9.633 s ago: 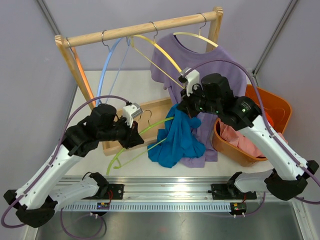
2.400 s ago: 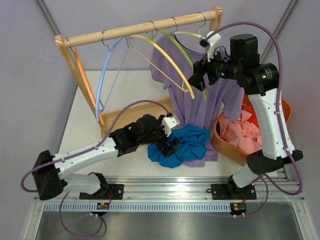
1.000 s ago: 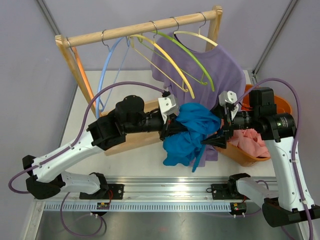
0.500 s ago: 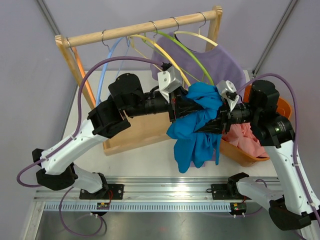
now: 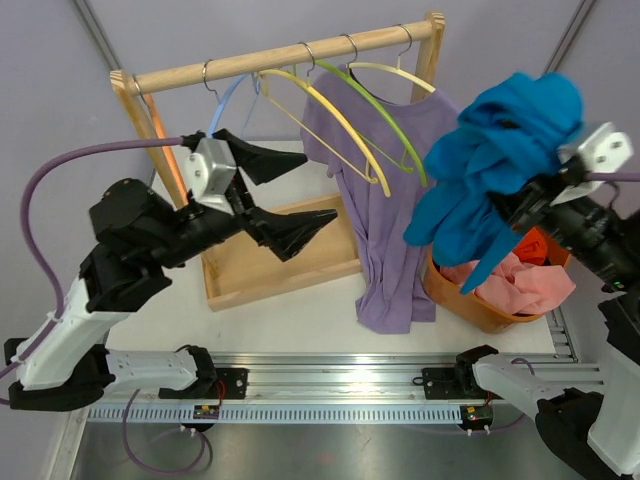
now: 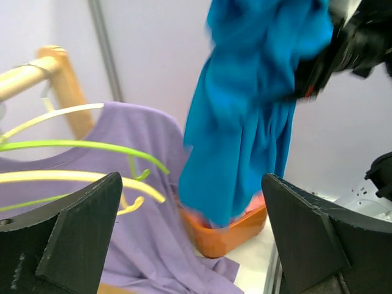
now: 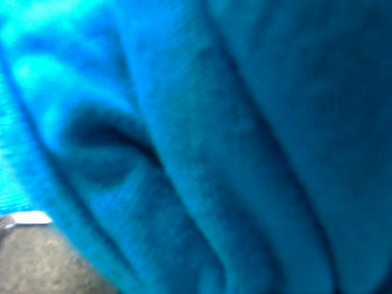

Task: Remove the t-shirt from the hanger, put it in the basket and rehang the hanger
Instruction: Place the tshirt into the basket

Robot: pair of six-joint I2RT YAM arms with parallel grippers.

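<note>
Right tool [image 5: 512, 198] grips the bunched blue shirt [image 5: 500, 140], holding it high above the orange basket [image 5: 465, 300], clear of the hangers [image 5: 380, 115]. Left tool [image 5: 315, 185] gapes wide, empty, beside the rack [image 5: 290, 55].

Right claw [image 5: 517, 200] jaws hidden inside blue t-shirt [image 5: 505, 140]; right wrist view only blurred cloth.

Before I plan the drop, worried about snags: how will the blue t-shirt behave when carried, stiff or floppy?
Probably floppy: the blue t-shirt hangs bunched, loose folds drooping above the orange basket. Likely light, being thin cloth. Its dangling tail could well swing and catch the nearby green hanger.
</note>
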